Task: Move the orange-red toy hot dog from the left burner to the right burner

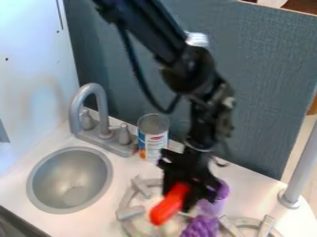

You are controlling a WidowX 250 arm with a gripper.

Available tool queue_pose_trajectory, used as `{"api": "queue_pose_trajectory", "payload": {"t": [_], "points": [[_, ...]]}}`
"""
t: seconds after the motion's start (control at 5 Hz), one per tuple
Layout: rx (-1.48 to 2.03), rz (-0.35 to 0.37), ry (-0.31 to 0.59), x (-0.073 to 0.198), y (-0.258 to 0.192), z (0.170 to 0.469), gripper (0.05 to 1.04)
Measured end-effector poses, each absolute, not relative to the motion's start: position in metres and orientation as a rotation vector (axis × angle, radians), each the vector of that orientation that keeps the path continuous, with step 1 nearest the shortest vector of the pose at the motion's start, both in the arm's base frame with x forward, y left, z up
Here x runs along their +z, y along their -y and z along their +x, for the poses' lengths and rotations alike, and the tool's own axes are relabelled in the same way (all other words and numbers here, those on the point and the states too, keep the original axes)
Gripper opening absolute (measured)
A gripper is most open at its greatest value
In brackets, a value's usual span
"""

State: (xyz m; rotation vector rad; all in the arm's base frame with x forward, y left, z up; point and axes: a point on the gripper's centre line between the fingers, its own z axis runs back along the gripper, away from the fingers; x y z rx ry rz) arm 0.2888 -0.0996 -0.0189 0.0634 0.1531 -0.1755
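black gripper (pixel 180 186) over the gray stove ring (pixel 129 213), jaws closed around a red thing (pixel 168 205), purple things (pixel 200 227) beside it, can (pixel 153 137) near the surface's (pixel 93 222) back edge

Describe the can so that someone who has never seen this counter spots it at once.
Find the round gray sink, then the curved gray faucet behind it. Just right of the faucet in the picture, near the blue-gray panel, stands an upright can. Its white label with blue and orange patches sets it apart from the plain gray faucet.
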Motion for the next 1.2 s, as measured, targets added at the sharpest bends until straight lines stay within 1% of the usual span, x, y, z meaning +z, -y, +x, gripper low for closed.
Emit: {"api": "queue_pose_trajectory", "payload": {"t": [0.2, 0.4, 0.6, 0.8, 1.0, 1.2], "points": [[-0.286, 0.049, -0.165, -0.026, 0.147, 0.286, 0.573], [-0.367, 0.013, -0.199, -0.029, 0.172, 0.297, 0.573], [-0.386, 0.033, -0.24, -0.046, 0.179, 0.306, 0.573], [-0.419, 0.071, -0.274, -0.063, 0.188, 0.315, 0.573], [-0.421, 0.073, -0.292, -0.077, 0.193, 0.318, 0.573], [-0.407, 0.041, -0.31, -0.087, 0.197, 0.314, 0.573]]}}
